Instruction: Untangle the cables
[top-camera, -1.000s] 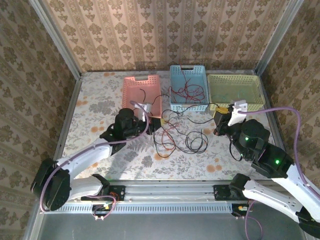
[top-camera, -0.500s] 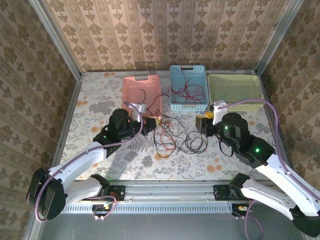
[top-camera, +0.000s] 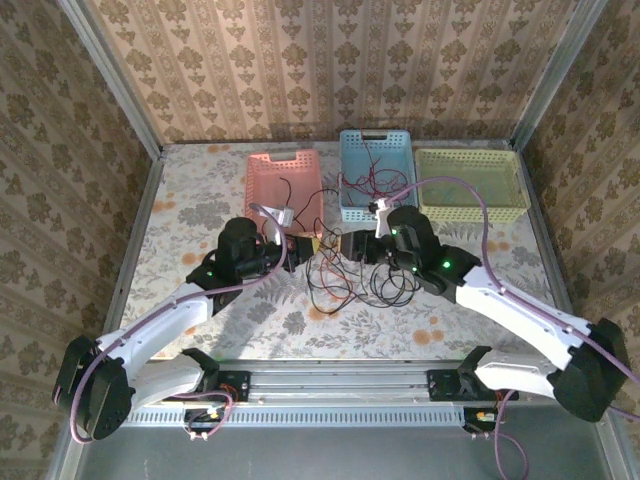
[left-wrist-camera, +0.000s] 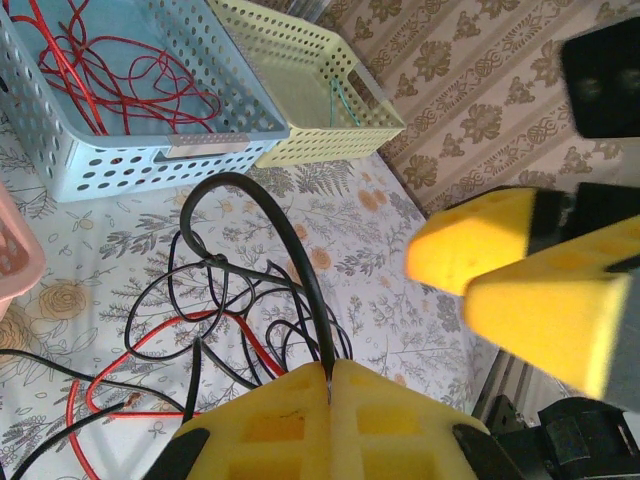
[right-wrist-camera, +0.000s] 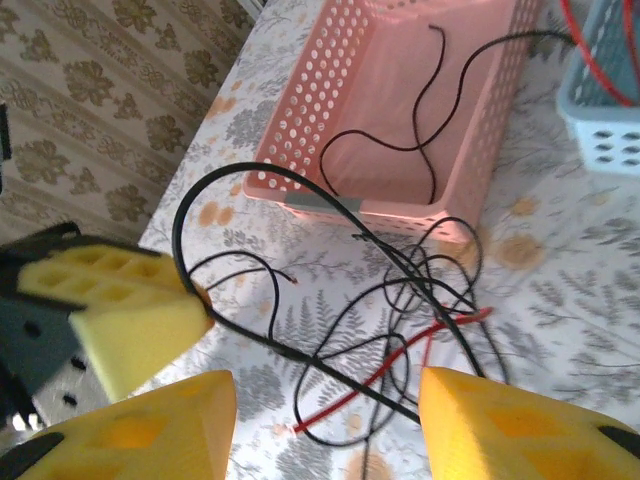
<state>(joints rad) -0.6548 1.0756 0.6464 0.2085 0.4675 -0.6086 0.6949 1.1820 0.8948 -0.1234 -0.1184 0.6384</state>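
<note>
The cables, thin red and black strands, lie knotted on the table (top-camera: 350, 272) between my two grippers. My left gripper (left-wrist-camera: 330, 377) is shut on a black cable (left-wrist-camera: 262, 200) that loops up from the tangle (left-wrist-camera: 225, 320). My right gripper (right-wrist-camera: 325, 420) hangs open just above the tangle (right-wrist-camera: 425, 290), with a red strand (right-wrist-camera: 395, 375) and black strands under the gap. The two grippers (top-camera: 305, 245) (top-camera: 352, 247) stand close, facing each other. More red cables (left-wrist-camera: 110, 70) lie in the blue basket (left-wrist-camera: 120, 165). A black cable (right-wrist-camera: 425, 110) lies in the pink basket (right-wrist-camera: 330, 110).
Three baskets stand in a row at the back: pink basket (top-camera: 262, 185), blue basket (top-camera: 348, 175), yellow basket (top-camera: 470, 200). The left gripper's yellow fingers (right-wrist-camera: 125, 310) sit just left of my right fingers. Patterned walls enclose the table.
My right arm has swung left from the yellow basket to over the tangle, and its jaws have opened. The left gripper has stayed shut on its black cable and shifted slightly.
</note>
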